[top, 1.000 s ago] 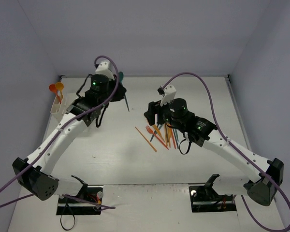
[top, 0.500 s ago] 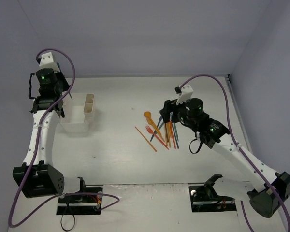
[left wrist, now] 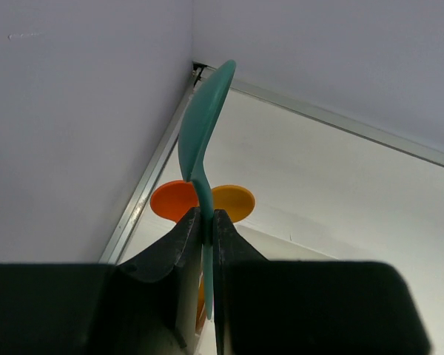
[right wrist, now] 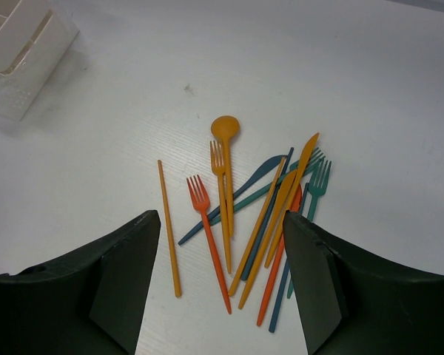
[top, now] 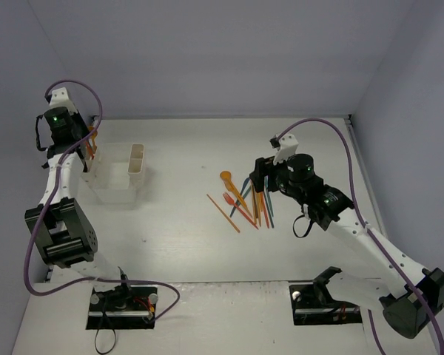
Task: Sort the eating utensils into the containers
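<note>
**A:** Start at the near edge of the desk (top: 177, 248). What comes first?

**B:** The two arm bases, side by side. From there the right arm (top: 355, 229) reaches toward the middle of the desk. The right jaws hang over the eating utensils (top: 246, 200).

**A:** How do the right jaws stand?

**B:** Wide apart, with nothing between them. In the wrist view the pile lies on the desk, framed by the gap.

**A:** What is in the pile?

**B:** An orange stick (right wrist: 169, 229) lies alone on its left side. Next to it are a red fork (right wrist: 207, 237) and a yellow-orange fork (right wrist: 223, 207), with an orange spoon (right wrist: 225, 129) at the far end. To the right, a blue knife (right wrist: 259, 171), an orange knife (right wrist: 303, 159), a teal fork (right wrist: 320, 181) and more thin sticks cross and overlap. I cannot count those for certain.

**A:** And the containers?

**B:** The containers (top: 137, 160) stand toward the far left of the desk, well apart from the pile.

**A:** Then the left side?

**B:** It is farthest of all. The left arm (top: 59, 177) stretches along the left edge into the far left corner. The left jaws are clamped on the handle of a teal spoon (left wrist: 203, 133), and its bowl tilts up toward that corner. Just beyond them an orange spoon bowl (left wrist: 172, 201) and a yellow spoon bowl (left wrist: 235, 202) sit side by side. What these two stand in is hidden.
</note>
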`<state>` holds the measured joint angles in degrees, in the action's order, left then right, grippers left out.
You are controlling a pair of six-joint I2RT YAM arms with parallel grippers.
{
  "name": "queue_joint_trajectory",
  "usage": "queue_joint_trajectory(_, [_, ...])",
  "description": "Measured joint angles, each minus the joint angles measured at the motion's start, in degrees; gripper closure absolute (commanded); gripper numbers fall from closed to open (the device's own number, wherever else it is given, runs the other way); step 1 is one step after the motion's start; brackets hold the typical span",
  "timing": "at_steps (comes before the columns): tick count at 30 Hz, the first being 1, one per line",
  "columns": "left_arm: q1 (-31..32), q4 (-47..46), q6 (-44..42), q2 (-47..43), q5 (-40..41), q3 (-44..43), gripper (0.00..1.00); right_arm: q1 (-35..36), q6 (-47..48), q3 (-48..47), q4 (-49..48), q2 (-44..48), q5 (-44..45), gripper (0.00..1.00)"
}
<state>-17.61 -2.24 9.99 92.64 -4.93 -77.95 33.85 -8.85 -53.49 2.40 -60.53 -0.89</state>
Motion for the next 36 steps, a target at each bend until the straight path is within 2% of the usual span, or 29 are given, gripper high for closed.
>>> queue_joint_trajectory(14, [-0.9, -5.6, -2.2, 5.4, 1.0, 0.1, 0.97, -0.6, 0.2, 0.0, 0.0, -3.2, -0.7, 0.36])
queue_joint_trajectory(20, [-0.9, -6.7, -2.1, 5.8, 0.9, 1.6, 0.87, -0.8, 0.4, 0.0, 0.0, -4.1, -1.1, 0.36])
queue_joint_trajectory(24, [-0.9, -7.6, -2.2, 5.8, 1.0, 2.7, 0.84, -0.9, 0.4, 0.0, 0.0, -4.2, -1.1, 0.36])
queue_joint_trajectory(27, [-1.0, -7.9, -2.1, 5.8, 1.0, 3.3, 0.79, -0.9, 0.4, 0.0, 0.0, -4.3, -1.1, 0.36])
queue_joint_trajectory(36, [-1.3, -6.9, -1.8, 1.3, 0.3, 7.1, 0.51, -0.9, 0.6, 0.0, 0.0, -4.3, -1.4, 0.36])
